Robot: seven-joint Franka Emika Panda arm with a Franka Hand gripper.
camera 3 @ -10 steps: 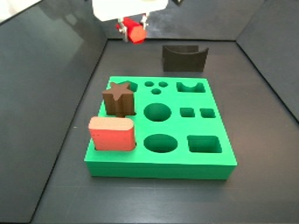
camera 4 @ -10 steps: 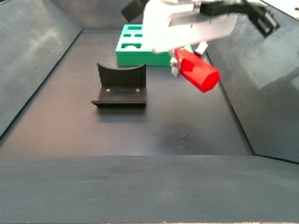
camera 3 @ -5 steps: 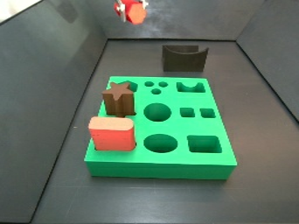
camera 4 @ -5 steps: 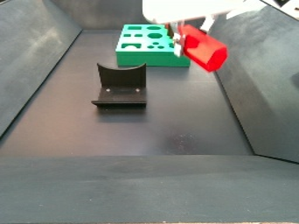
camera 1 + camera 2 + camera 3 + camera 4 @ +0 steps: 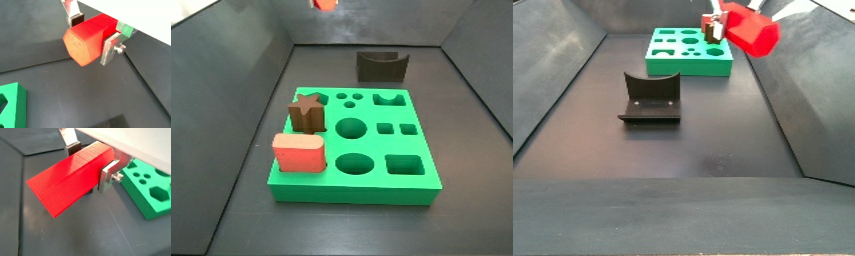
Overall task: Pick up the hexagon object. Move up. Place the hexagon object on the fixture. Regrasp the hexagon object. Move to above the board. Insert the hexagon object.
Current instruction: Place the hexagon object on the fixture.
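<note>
The hexagon object (image 5: pixel 89 41), a glossy red prism, hangs in the air between the silver fingers (image 5: pixel 109 49) of my gripper (image 5: pixel 93 35), which is shut on its sides. Its long body (image 5: pixel 65 184) sticks out past the gripper (image 5: pixel 90 162). In a side view the hexagon object (image 5: pixel 754 33) is high above the floor, to the right of the fixture (image 5: pixel 649 98) and in front of the green board (image 5: pixel 687 55). From the opposite side only its tip (image 5: pixel 325 4) shows at the upper edge, well above the fixture (image 5: pixel 381 66) and the board (image 5: pixel 372 150).
A brown star piece (image 5: pixel 306 112) and a salmon-pink block (image 5: pixel 299 153) stand in the board's left holes. Dark sloping walls enclose the floor on all sides. A corner of the board (image 5: pixel 13 107) and its holes (image 5: pixel 150 188) show in both wrist views.
The gripper has risen steadily with the hexagon object held in it, almost leaving one side view at the upper edge. Board and fixture have not moved.
</note>
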